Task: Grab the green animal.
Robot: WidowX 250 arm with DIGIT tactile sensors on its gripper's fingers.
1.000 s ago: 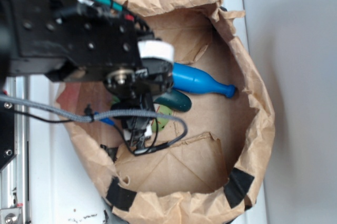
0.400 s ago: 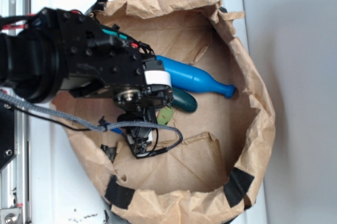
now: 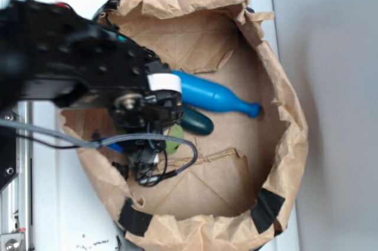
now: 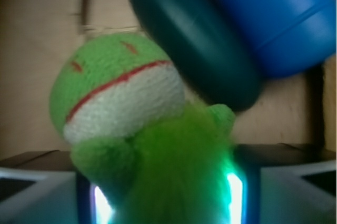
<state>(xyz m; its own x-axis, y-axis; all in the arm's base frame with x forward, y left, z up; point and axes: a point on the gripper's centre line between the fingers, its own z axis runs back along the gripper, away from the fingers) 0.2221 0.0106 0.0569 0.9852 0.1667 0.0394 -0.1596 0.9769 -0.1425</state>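
The green animal (image 4: 126, 103) is a fuzzy lime-green plush with a white face patch and a red line. In the wrist view its body fills the gap between my two fingers. My gripper (image 4: 163, 187) is shut on its body. In the exterior view only a sliver of the green animal (image 3: 173, 145) shows under the black arm, and my gripper (image 3: 156, 139) is mostly hidden by the wrist, inside the paper bag.
A smooth dark green cucumber-shaped object (image 3: 196, 122) and a blue bowling-pin-shaped bottle (image 3: 215, 100) lie just right of the plush on the bag floor. The crumpled brown paper bag wall (image 3: 292, 127) rings the space. A grey cable (image 3: 71, 139) loops below the wrist.
My arm has shifted left and slightly down in the exterior view, and the green plush has moved with it. The blue bottle and dark green object have shifted slightly left.
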